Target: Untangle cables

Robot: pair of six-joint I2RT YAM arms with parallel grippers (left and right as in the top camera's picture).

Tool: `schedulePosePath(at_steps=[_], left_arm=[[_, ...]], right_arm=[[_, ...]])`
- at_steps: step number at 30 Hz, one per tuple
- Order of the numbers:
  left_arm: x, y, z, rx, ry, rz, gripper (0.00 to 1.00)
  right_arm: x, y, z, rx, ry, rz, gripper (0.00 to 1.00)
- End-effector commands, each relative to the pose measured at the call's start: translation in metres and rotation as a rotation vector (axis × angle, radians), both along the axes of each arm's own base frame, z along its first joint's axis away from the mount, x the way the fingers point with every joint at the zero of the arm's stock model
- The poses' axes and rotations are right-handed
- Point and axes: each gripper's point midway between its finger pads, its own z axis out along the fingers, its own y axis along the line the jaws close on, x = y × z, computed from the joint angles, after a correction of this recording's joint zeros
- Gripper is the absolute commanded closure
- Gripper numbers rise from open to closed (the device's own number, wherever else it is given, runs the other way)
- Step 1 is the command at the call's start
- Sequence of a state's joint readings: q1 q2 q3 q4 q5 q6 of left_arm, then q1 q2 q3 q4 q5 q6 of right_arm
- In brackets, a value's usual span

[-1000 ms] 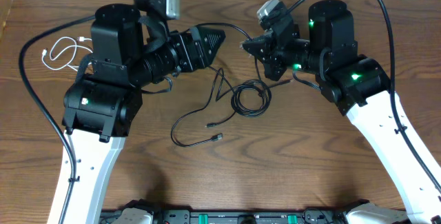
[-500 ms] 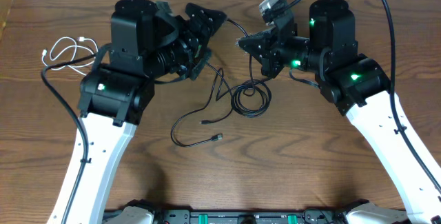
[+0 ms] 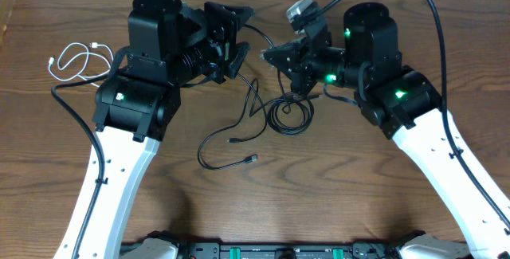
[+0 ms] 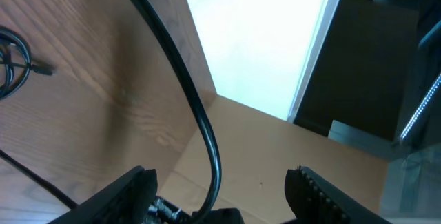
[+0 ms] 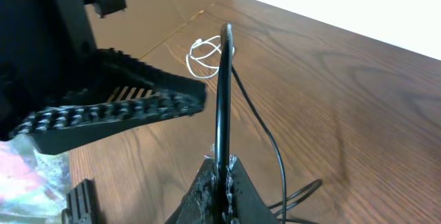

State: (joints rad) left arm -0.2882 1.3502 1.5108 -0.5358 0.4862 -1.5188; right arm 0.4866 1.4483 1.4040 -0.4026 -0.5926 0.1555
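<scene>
Seeing right gripper (image 3: 276, 53) clamped shut on a black cable (image 5: 224, 79), strand rising fairly straight from the tips twd the left gripper (image 4: 222, 182). Left jaws apart, fingers (image 4: 127, 191) either side of what looks like that same strand in wrist view, no contact visible, so nothing gripped there yet. Rest of the black cables down on the table (image 3: 319, 203) btwn the two arms: tight coil (image 3: 291, 117) just below the right gripper, loose loops trailing off beside it w/ plug ends (image 3: 252, 158) lying free. White cable (image 3: 73, 60) well apart near the left edge, on its own, prob. needing no more work. Judging the step: hand-over or two-point pull to open the coil. Risks: closing left off-centre and missing or merely nicking the strand; pulling apart too fast and cinching the coil into a knot instead of loosening it; dragging the whole bundle across the table, poss. snagging a plug end in a loop; thin cord slipping thru the right pinch under tension, esp. w/ so little held. Also close quarters, both grippers near each other, so bump risk on any sideways move. Best kept slow, small pulls, checking slack first.
</scene>
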Motion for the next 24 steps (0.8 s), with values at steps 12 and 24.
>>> schedulePosePath(at_steps=[12, 24], left_arm=[[0.009, 0.011, 0.008, 0.021, -0.025, 0.083, 0.48], [0.005, 0.004, 0.011, -0.033, -0.001, 0.056, 0.55]], right_arm=[[-0.019, -0.004, 0.033, 0.047, -0.063, 0.006, 0.99], [-0.020, -0.005, 0.031, 0.043, -0.052, 0.009, 0.99]])
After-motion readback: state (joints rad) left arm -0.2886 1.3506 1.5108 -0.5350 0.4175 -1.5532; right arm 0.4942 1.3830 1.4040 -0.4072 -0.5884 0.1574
